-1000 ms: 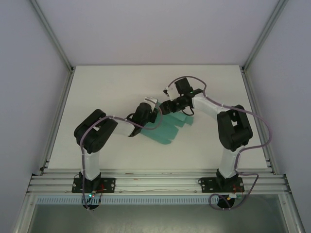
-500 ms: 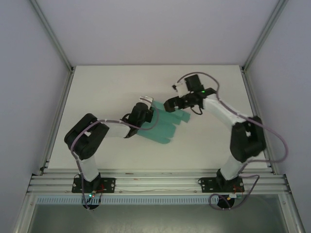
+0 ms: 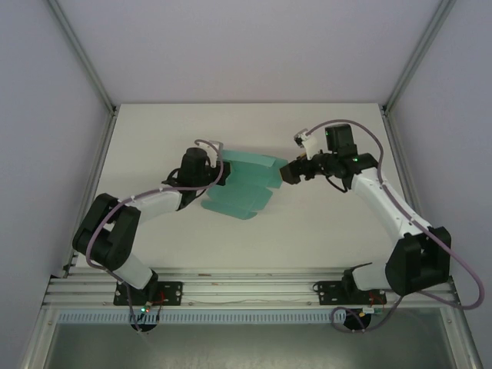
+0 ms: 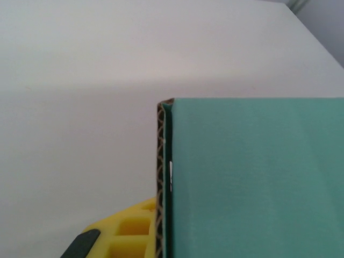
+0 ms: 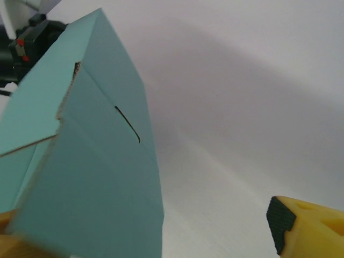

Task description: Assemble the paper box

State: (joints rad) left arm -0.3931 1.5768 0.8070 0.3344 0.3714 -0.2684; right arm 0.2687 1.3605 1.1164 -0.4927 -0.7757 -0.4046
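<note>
The left claw point(image 3: 215, 166) is pressed together on the left edge of the paper box point(image 3: 240, 188). It pinches doubled teal card, whose corrugated edge runs up just beside its yellow finger point(image 4: 131, 234) in the left wrist view. That grip seems meant to anchor the sheet and tip its far panel up off the white surface point(image 3: 154, 138), while the near flaps hang in the air between the arms. At the card's right edge the right claw point(image 3: 288, 172) stands spread wide, gripping nothing. One black pad point(image 5: 280, 221) sits well clear and the other finger is tucked behind the card, contact unclear; it looks poised to fold that side.
</note>
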